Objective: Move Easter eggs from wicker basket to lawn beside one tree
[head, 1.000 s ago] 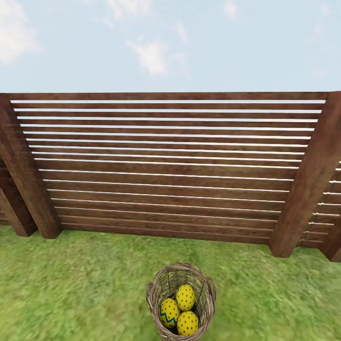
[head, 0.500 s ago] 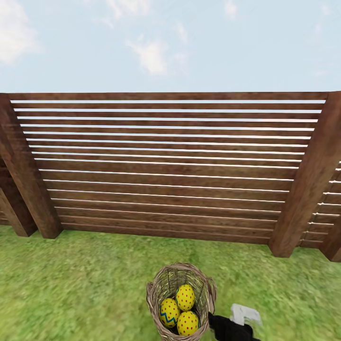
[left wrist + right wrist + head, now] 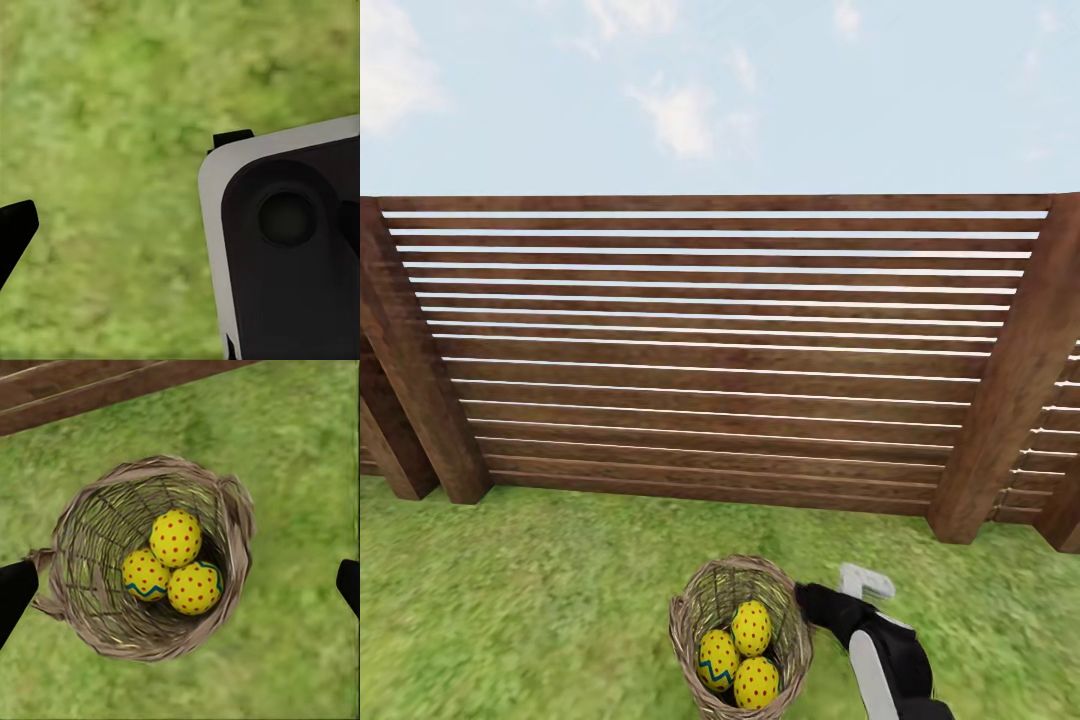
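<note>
The wicker basket (image 3: 705, 612) stands on the lawn (image 3: 530, 600) at the bottom centre of the head view. Three yellow Easter eggs with red dots lie in it: one at the back (image 3: 751, 628), one with a blue zigzag (image 3: 717, 660), one in front (image 3: 756, 683). My right arm (image 3: 880, 650) reaches up beside the basket's right rim. In the right wrist view my right gripper (image 3: 181, 589) hangs open above the basket (image 3: 90, 585), its fingertips (image 3: 15, 592) wide apart on either side of the eggs (image 3: 175, 537). One left fingertip (image 3: 15, 232) shows over bare grass. No tree is in view.
A brown slatted wooden fence (image 3: 710, 350) with thick posts (image 3: 1010, 380) runs across behind the basket. Grass stretches left and right of the basket. A white and black part of the robot (image 3: 285, 240) covers part of the left wrist view.
My right arm has come up into the head view from the bottom right and moved up to the basket's right rim. Basket and eggs have not moved.
</note>
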